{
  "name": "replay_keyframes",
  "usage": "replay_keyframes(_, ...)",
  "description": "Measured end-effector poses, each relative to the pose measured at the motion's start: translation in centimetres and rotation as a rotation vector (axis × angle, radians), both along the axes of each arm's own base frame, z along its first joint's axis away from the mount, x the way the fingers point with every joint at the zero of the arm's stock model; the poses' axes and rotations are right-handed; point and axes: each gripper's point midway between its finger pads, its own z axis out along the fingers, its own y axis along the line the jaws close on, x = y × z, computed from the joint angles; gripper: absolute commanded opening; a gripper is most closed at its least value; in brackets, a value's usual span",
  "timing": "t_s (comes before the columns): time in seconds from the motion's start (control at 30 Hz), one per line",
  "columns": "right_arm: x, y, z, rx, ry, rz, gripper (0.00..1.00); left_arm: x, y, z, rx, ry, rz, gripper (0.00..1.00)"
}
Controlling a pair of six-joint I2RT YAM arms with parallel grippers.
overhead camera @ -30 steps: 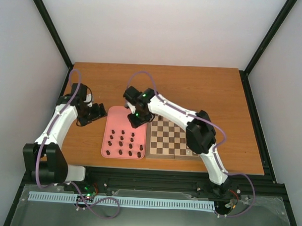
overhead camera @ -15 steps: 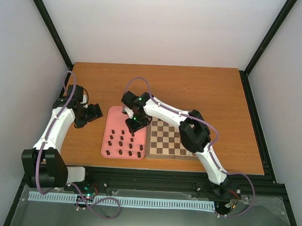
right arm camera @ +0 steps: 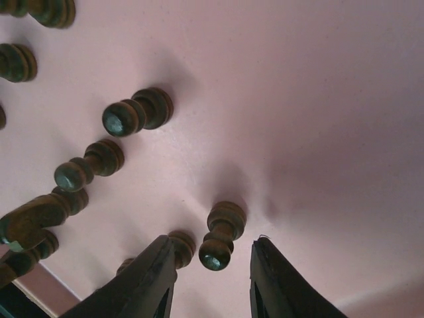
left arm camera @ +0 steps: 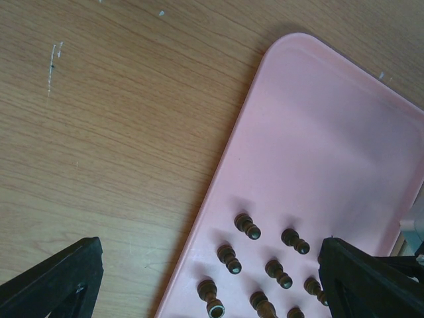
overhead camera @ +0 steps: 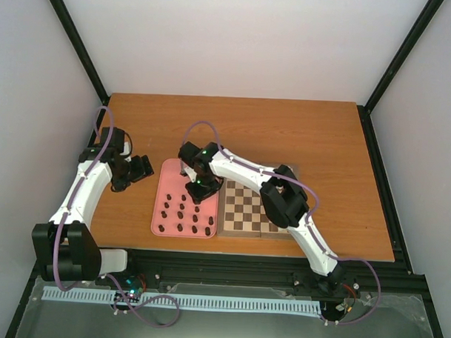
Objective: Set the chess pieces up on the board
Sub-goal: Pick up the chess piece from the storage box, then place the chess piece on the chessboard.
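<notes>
Your R arm [overhead camera: 240,168] is spanning the board [overhead camera: 257,209] toward 10 o'clock. R gripper [right arm camera: 212,255] is pointing down over the pink tray [overhead camera: 166,183], where the chess pieces [overhead camera: 181,215] are standing. Only the wrist cam is showing its jaws parted around one pawn [right arm camera: 220,233], not touching. L gripper [overhead camera: 140,168] is hovering at the tray's 9 o'clock, released.
</notes>
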Motion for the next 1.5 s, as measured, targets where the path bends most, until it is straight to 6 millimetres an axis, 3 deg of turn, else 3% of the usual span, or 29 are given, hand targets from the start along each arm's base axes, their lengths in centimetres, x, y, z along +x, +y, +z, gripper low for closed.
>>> replay_keyframes(0.1, 0.2, 0.2, 0.3, 0.009, -0.008, 0.004, 0.23, 0.0, 0.0, 0.0, 0.0, 0.0, 0.0, 1.0)
replay_keyframes(0.47, 0.1, 0.3, -0.1, 0.001, 0.004, 0.011, 0.24, -0.2, -0.3, -0.3, -0.014, 0.008, -0.005, 1.0)
replay_keyframes(0.67, 0.0, 0.1, -0.2, -0.007, 0.006, 0.015, 0.03, -0.2, -0.4, -0.3, -0.021, 0.009, -0.008, 1.0)
replay_keyframes(1.0, 1.2, -0.6, 0.9, -0.033, -0.065, -0.013, 0.03, -0.2, -0.4, -0.3, -0.022, 0.009, -0.009, 1.0)
replay_keyframes(1.13, 2.3, -2.5, 4.8, -0.008, -0.131, -0.079, 0.03, -0.2, -0.4, -0.3, -0.022, 0.009, -0.009, 1.0)
replay_keyframes(1.3, 4.6, -8.3, 10.1, 0.016, -0.21, -0.224, 0.03, -0.2, -0.5, -0.3, -0.027, 0.007, -0.011, 1.0)
replay_keyframes(1.37, 5.4, -11.0, 10.2, -0.009, -0.217, -0.276, 0.03, -0.2, -0.6, -0.3, -0.032, 0.005, -0.012, 1.0)
replay_keyframes(1.5, 5.6, -14.8, 7.0, -0.106, -0.165, -0.332, 0.03, -0.2, -0.7, -0.2, -0.039, 0.005, -0.015, 1.0)
